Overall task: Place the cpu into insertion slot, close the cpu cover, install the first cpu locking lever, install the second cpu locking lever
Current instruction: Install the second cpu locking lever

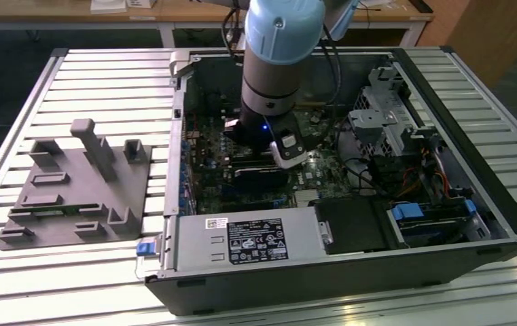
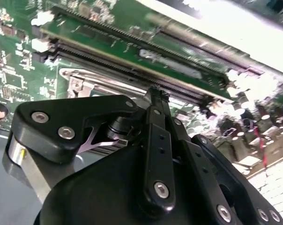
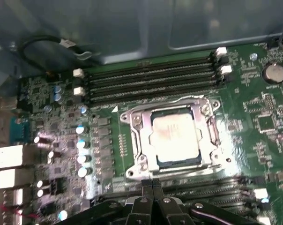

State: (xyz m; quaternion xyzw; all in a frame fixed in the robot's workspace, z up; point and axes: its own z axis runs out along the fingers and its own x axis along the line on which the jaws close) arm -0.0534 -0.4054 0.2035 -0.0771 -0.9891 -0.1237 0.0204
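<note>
Beside the cpu cover's near edge, the clenched gripper hovers empty above the board.

Gripper sits low over the board at six o'clock of the socket cover, fingertips pressed together. Memory slots wall off twelve o'clock, another slot row crowds the gripper, capacitors line nine o'clock. Straight up is open.
</note>
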